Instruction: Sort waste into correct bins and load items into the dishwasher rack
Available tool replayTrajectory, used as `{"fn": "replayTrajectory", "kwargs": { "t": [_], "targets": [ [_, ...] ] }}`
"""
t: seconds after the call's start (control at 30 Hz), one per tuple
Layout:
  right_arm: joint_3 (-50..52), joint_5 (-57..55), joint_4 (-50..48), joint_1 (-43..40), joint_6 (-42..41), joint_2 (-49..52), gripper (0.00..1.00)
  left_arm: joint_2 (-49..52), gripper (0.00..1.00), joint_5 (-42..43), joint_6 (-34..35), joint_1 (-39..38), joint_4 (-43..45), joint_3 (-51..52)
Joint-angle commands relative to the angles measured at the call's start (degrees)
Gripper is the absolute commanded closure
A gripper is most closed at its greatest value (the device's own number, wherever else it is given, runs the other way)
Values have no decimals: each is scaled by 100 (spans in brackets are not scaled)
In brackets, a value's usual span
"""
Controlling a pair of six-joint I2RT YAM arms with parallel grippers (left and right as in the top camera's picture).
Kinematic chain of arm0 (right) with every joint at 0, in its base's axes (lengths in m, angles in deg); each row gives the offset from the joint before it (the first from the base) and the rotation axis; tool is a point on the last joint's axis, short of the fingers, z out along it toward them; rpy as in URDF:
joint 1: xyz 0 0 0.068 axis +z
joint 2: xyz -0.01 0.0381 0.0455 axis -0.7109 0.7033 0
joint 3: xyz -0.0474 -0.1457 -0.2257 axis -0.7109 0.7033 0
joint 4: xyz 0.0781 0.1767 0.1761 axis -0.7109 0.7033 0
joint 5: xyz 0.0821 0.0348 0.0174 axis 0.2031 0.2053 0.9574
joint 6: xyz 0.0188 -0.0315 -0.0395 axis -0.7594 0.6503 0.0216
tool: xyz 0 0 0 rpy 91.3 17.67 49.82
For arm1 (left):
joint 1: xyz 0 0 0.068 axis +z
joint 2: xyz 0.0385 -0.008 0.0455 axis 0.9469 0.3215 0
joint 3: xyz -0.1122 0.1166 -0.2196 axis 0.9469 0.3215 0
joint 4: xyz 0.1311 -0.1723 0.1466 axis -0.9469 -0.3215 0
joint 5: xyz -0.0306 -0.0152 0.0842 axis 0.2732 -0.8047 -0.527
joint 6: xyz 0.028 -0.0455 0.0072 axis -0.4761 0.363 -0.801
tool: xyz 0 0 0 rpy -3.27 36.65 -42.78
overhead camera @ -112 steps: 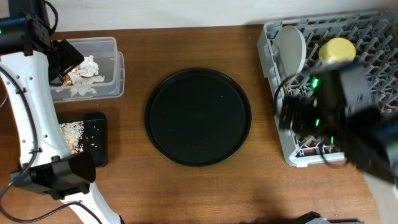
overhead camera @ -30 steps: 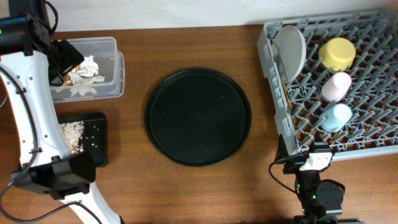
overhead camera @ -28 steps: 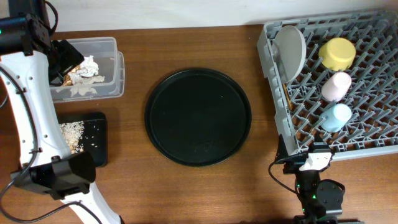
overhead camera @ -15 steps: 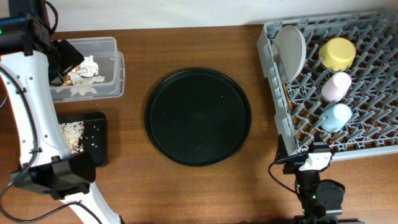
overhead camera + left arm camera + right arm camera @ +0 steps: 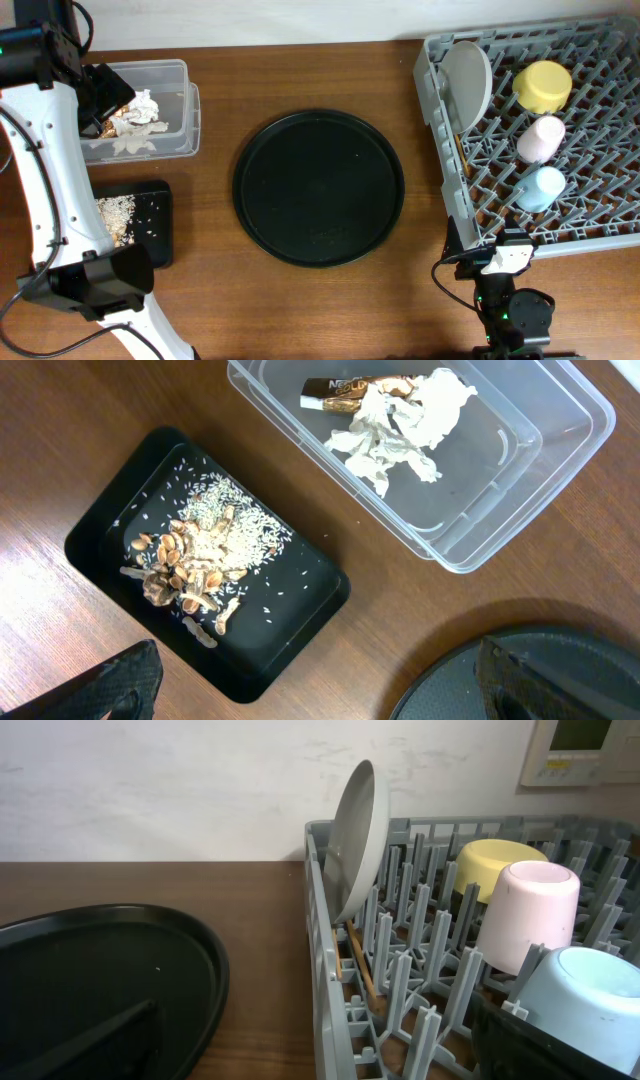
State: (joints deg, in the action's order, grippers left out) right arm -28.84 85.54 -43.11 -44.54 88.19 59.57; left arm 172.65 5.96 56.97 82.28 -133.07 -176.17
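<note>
Overhead first: the dishwasher rack [image 5: 452, 205] fills the right end of the bench [image 5: 320, 310]. Inside it, the pale grey plate [image 5: 467, 80] stands on edge in the back left corner. The yellow bowl [image 5: 543, 86] sits just right of it. Then the pink cup [image 5: 540, 138] and the light-blue cup [image 5: 541, 188] line up toward the front, each lodged among the pegs.

From my right wrist I catch the wooden chopsticks [image 5: 362, 972] lying low between the pegs, along the rack's left wall and below the plate. My right jaws stand wide apart, gripping nothing, down low by the rack's front left corner. The round black tray [image 5: 318, 187] lies mid-bench, apart from the rack.

Over to the left wrist: my left jaws gape wide too, nothing between them, hanging above the two bins. The clear tub [image 5: 490, 480] holds the crumpled white napkin [image 5: 400, 425], and the gold-brown wrapper [image 5: 355, 390] touches its edge. Just beside the tub, the black rectangular tray [image 5: 105, 535] carries the food scraps [image 5: 195, 560], brown bits heaped on scattered pale grains.
</note>
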Motion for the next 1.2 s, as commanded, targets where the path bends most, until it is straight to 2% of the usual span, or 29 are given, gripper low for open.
{"fn": "replayTrajectory", "kwargs": {
  "t": [0.0, 0.07, 0.17, 0.4, 0.57, 0.73, 0.97, 1.17],
  "targets": [
    [28, 35, 35, -50, -22, -61, 2, -33, 1, -39, -31, 13, -7, -52],
    [28, 35, 35, -50, -22, -61, 2, -24, 1, -42, -33, 13, -7, -52],
    [28, 35, 35, -50, -22, -61, 2, -28, 1, -256, -494, 13, -7, -52],
    [28, 35, 35, -50, -22, -61, 2, -247, 1, 31, -1073, -57, -7, -9],
    [28, 35, 35, -50, -22, -61, 2, -708, 1, -205, -1091, -275, 37, 605],
    [28, 35, 35, -50, -22, -61, 2, -1947, 1, -273, -1449, -505, 1119, 2603],
    [28, 35, 35, -50, -22, -61, 2, -4133, 1, -247, -2271, -994, 3220, 5880],
    [28, 35, 35, -50, -22, -61, 2, -6295, 1, 439, -2898, -1086, 4975, 8568]
  ]
}}
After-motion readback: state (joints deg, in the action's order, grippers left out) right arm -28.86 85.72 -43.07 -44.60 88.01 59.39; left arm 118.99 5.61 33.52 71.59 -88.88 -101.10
